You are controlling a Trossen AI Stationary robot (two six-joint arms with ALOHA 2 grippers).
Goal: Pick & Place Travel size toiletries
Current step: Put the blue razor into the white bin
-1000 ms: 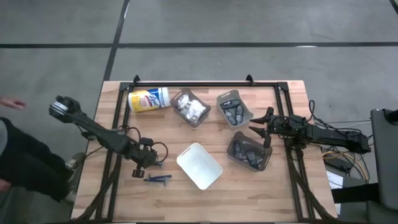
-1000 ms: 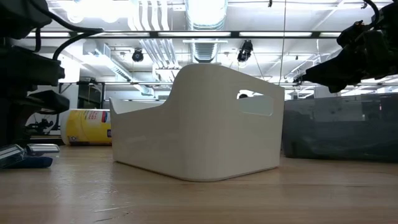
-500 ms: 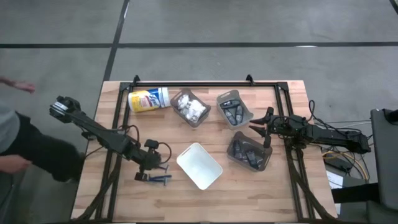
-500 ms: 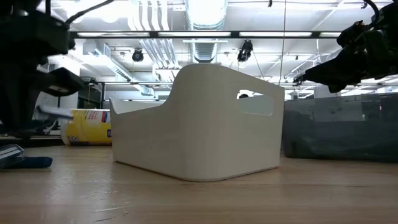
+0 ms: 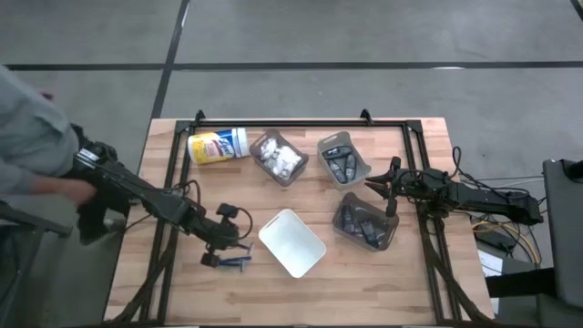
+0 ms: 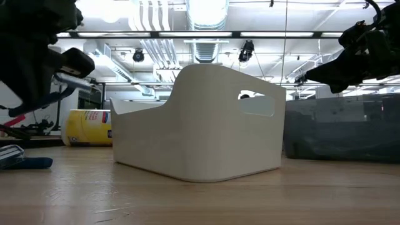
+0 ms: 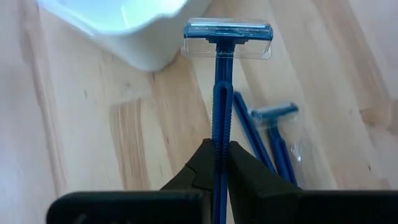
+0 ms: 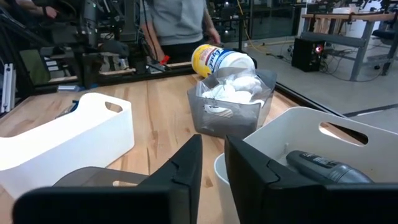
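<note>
My left gripper (image 5: 228, 239) hangs above the table just left of the white bin (image 5: 291, 241), shut on a thin blue razor (image 7: 219, 93). The razor's clear-capped head (image 7: 228, 38) points toward the bin's wall (image 7: 124, 31). Two more blue razors (image 7: 267, 134) lie flat on the wood below it (image 5: 232, 261). At the right, my right gripper (image 5: 378, 185) waits level between two smoky bins, with a narrow gap between its fingers (image 8: 213, 162) and nothing in it. My left gripper pinches the razor's handle (image 7: 217, 152), well back from the head, between its two fingers. The fingers slant down from the table's left and lie along the handle. The razor sticks out past the fingertips, lifted clear of the table.
A smoky bin of white items (image 5: 278, 157) and a yellow-labelled canister (image 5: 217, 146) stand at the back. Two smoky bins with dark pieces (image 5: 343, 160) (image 5: 364, 223) flank my right gripper. A person (image 5: 36, 137) stands at the table's left edge.
My left gripper has risen and gone a little toward the white bin, lifting one razor clear of the table; the other razors stay where they lay. My right gripper's fingers have drawn closer together. The person at the left has leaned in.
</note>
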